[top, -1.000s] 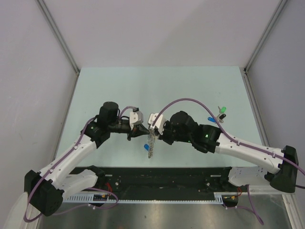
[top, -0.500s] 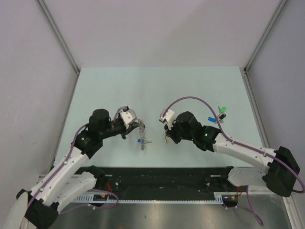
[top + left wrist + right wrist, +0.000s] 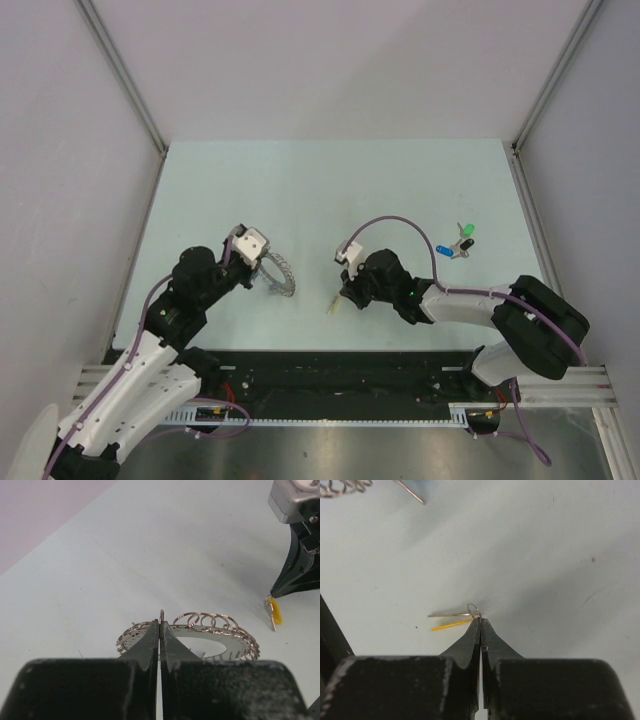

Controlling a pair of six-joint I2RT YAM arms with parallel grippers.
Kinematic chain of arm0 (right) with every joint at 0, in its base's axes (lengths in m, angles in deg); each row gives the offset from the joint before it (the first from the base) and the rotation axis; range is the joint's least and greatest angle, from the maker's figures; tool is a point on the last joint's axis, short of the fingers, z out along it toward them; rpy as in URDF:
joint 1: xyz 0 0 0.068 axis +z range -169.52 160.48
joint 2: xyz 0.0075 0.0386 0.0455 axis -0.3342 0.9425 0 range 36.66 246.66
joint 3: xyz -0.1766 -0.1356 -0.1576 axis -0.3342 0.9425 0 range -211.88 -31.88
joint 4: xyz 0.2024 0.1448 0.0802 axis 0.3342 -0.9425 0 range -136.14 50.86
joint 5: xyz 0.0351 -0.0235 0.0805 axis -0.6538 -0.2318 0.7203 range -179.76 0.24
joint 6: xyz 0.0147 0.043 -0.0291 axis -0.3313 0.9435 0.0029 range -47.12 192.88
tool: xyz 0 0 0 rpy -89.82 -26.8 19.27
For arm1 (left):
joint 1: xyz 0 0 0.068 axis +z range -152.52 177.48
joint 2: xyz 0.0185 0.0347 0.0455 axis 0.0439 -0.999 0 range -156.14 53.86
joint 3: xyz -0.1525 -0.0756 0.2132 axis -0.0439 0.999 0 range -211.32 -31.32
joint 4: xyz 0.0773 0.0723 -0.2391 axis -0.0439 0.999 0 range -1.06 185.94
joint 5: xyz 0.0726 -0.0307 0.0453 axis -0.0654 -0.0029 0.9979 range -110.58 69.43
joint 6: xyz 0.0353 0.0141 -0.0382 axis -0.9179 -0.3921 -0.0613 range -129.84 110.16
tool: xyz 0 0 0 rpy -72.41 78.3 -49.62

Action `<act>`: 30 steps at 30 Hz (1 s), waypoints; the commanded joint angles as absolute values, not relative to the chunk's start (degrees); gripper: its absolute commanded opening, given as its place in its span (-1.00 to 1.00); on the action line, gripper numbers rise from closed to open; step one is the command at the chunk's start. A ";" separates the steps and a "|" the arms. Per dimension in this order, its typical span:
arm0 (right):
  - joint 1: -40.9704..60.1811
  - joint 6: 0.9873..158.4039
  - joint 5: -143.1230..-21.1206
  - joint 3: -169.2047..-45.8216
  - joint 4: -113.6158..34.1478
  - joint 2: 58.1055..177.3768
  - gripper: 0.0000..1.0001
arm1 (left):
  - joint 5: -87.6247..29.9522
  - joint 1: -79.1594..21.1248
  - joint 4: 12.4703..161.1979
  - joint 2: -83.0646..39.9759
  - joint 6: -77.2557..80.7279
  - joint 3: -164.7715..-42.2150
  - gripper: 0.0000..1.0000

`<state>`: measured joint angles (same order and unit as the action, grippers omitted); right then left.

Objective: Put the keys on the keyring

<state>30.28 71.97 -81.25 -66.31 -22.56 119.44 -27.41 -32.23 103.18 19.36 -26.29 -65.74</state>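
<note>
**Arms parted and dropped low; yellow key not yet threaded**

Since the earlier frames:
- Both arms have pulled back from their meeting point mid-tabletop and come down toward the near edge.
- The keyring went left with the left arm.
- The right arm settled just right of centre.

Left gripper:
- Jaws are pressed together on a thin strand of the keyring.
- The rest of the ring rests on the tabletop, left of centre on the near half.

Right gripper:
- Jaws are together, pinching the small wire loop of the yellow key.
- The key's blade lies low over the surface, pointing toward the ring but well apart from it.

Other keys:
- The green key, black key and blue key sit bunched near the right edge, about midway back. Nothing is touching them.
- An earlier frame showed a second blue-capped key hanging at the ring.
- The right wrist view now shows a bare metal shank beside the ring. I cannot tell whether it is threaded on.

Progress, as I judge it:
- The task is early to middle.
- At best one key is on the ring.
- The yellow key is in hand but unattached.
- Three more keys are waiting.
- Still to do: bring the yellow key's loop to the ring, work it on, then fetch the right-edge trio one at a time.
</note>
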 commanded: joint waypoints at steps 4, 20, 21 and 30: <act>29.00 74.11 -83.08 -62.38 -20.23 119.02 -1.00 | -25.94 -32.31 98.78 18.97 -25.22 -66.30 -0.99; 28.55 83.59 -87.99 -63.69 -29.54 113.92 -0.62 | -25.85 -32.40 98.61 18.62 -24.87 -66.48 -0.99; 28.99 87.08 -89.05 -63.96 -30.34 112.70 -0.56 | -25.50 -32.31 98.61 18.70 -24.79 -66.39 -0.99; 36.99 101.61 -104.51 -69.31 -33.24 115.84 -0.03 | -21.81 -32.40 98.69 20.02 -23.47 -66.30 -0.99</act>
<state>34.72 93.07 -95.68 -65.03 -31.72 113.28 -24.02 -32.25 103.18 18.46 -24.78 -65.72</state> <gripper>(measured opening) 0.474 0.005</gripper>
